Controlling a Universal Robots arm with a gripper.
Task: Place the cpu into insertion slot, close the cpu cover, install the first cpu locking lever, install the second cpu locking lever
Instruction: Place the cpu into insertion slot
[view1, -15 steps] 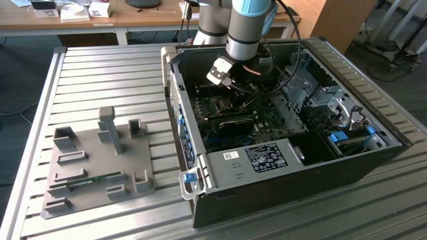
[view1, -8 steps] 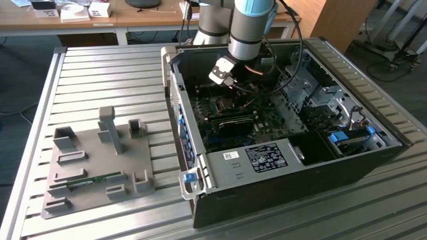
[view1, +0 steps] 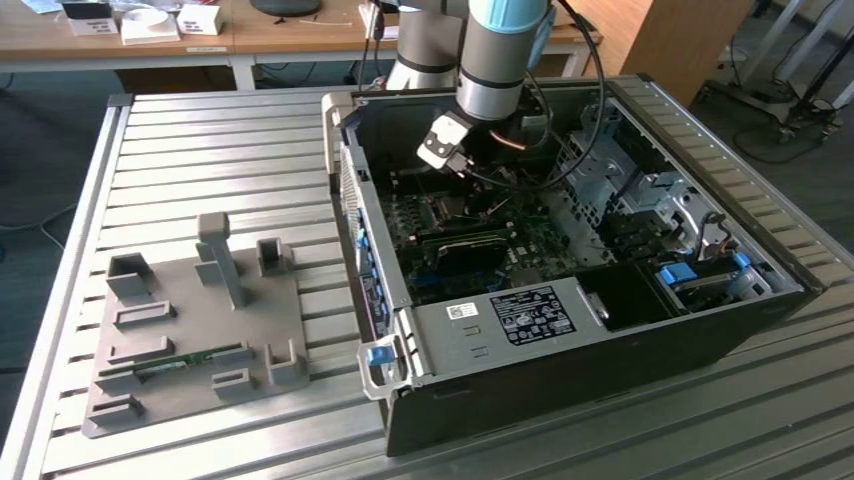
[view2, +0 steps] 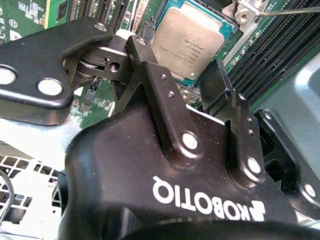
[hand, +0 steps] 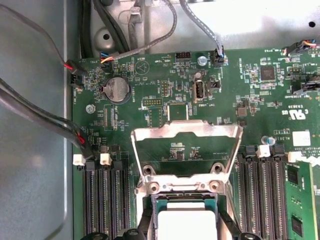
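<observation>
The cpu (view2: 187, 42) sat flat in the insertion slot (hand: 185, 192) on the green motherboard (hand: 150, 90), silver top up. The cpu cover (hand: 185, 131) stood flipped up on its hinge, off the chip, in the first wrist view. The gripper (view2: 175, 55) hovered just above the cpu, fingers (view2: 215, 85) spread apart, holding nothing. All this was inside the black computer case (view1: 561, 380) on the slatted table (view1: 200, 160).

Place: robotics lab or test workshop
Bench: slatted aluminium-profile table (view1: 200, 140), bare metal
Machinery: industrial robot arm (view1: 494, 60) reaching into an open black computer case (view1: 561, 370)
Fixture: grey jig plate (view1: 180, 395) with slots and posts for parts
Background: wooden desk (view1: 267, 35) carrying small white boxes (view1: 147, 22); equipment stand (view1: 787, 110) on grey floor
</observation>
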